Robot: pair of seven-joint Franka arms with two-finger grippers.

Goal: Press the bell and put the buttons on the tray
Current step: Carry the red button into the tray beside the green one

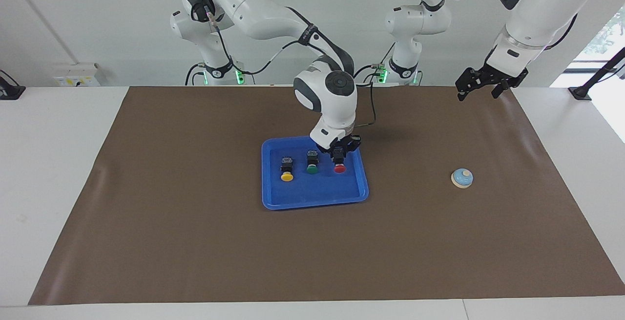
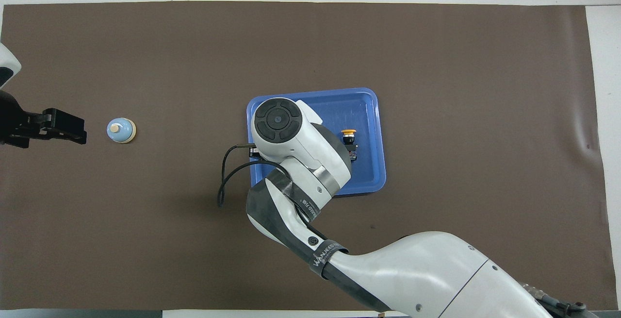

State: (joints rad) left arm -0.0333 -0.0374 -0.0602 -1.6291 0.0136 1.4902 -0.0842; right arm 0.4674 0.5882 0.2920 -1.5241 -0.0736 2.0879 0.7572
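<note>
The blue tray [image 1: 317, 195] [image 2: 368, 114] lies mid-table on the brown mat. Along it stand the yellow button [image 1: 287, 176] [image 2: 348, 132], the green button [image 1: 312, 168] and the red button [image 1: 340, 168], the red one toward the left arm's end. My right gripper [image 1: 339, 156] is shut on the red button's black body; I cannot tell whether the button rests on the tray floor. From overhead the right arm hides the green and red buttons. The light-blue bell [image 1: 462, 178] [image 2: 121, 129] sits toward the left arm's end. My left gripper [image 1: 478, 94] [image 2: 83, 132] waits open and raised beside the bell.
The brown mat [image 1: 195, 242] covers most of the white table. The right arm's elbow and forearm [image 2: 301, 162] reach over the tray's part nearer the robots. A black cable [image 2: 225, 182] loops from the wrist over the mat.
</note>
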